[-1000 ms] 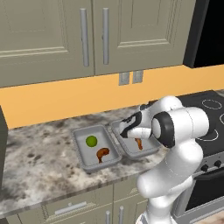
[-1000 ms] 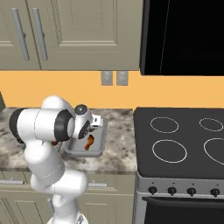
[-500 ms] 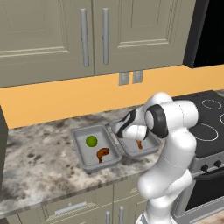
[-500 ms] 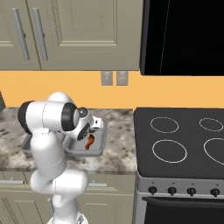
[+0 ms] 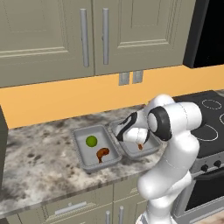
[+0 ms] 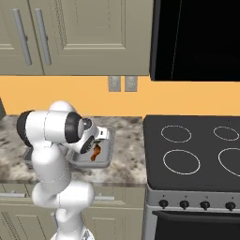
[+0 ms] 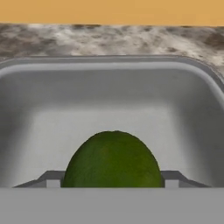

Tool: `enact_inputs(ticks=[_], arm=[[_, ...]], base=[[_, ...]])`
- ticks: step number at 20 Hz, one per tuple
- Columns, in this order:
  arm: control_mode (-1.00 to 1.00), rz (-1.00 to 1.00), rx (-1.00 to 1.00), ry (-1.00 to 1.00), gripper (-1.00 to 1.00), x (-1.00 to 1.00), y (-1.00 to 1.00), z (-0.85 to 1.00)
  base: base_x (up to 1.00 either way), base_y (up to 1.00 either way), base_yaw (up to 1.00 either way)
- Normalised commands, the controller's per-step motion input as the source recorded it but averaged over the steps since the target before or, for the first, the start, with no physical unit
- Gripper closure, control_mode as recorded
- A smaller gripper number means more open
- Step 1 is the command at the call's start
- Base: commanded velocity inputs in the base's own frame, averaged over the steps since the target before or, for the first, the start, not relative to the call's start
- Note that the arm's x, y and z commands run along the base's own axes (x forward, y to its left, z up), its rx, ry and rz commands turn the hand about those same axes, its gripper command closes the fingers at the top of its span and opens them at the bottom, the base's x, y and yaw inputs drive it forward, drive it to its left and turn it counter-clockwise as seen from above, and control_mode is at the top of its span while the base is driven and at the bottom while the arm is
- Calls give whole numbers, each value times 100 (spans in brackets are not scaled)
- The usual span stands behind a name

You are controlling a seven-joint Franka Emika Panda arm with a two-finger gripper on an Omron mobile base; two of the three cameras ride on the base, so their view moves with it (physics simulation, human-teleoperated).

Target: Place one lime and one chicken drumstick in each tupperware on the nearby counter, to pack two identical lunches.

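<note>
Two grey tupperware trays sit side by side on the speckled counter (image 5: 39,162). The left tupperware (image 5: 83,132) holds a lime (image 5: 91,141) and a brown chicken drumstick (image 5: 102,153). In the right tupperware (image 5: 148,149) lies another drumstick (image 5: 141,146), also visible from the right base view (image 6: 96,152). My gripper (image 5: 124,130) is low inside this right tray, shut on a second lime (image 7: 113,159) that sits between my fingertips (image 7: 52,179). The tray's far wall (image 7: 112,83) stands just ahead of the lime. My arm hides much of the right tray (image 6: 107,140).
The black stovetop (image 6: 192,150) begins right of the trays. Beige upper cabinets (image 5: 92,35) hang above, and an orange wall with an outlet (image 5: 130,78) runs behind the counter. A dark object's edge (image 5: 1,144) stands at the far left.
The arm's upper links have swung slightly while the hand stayed over the right tray with the lime and sank a little into it.
</note>
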Motion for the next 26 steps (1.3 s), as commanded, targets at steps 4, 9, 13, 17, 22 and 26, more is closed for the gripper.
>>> enact_inputs(ticks=[4, 9, 13, 17, 22, 26], arm=[[-100, 0, 0, 0, -100, -39, 0, 36], [-100, 0, -3, 0, -100, 7, 1, 82], [-100, 0, -8, -1, -100, 8, 11, 100], [-100, 0, -5, 0, -100, -53, 1, 100], [-100, -2, 0, -1, -100, -77, -15, 99], [-100, -5, 11, 0, -100, -88, -52, 97]], base=[[0, 0, 0], [0, 0, 0], [0, 0, 0], [0, 0, 0], [0, 0, 0], [0, 0, 0]])
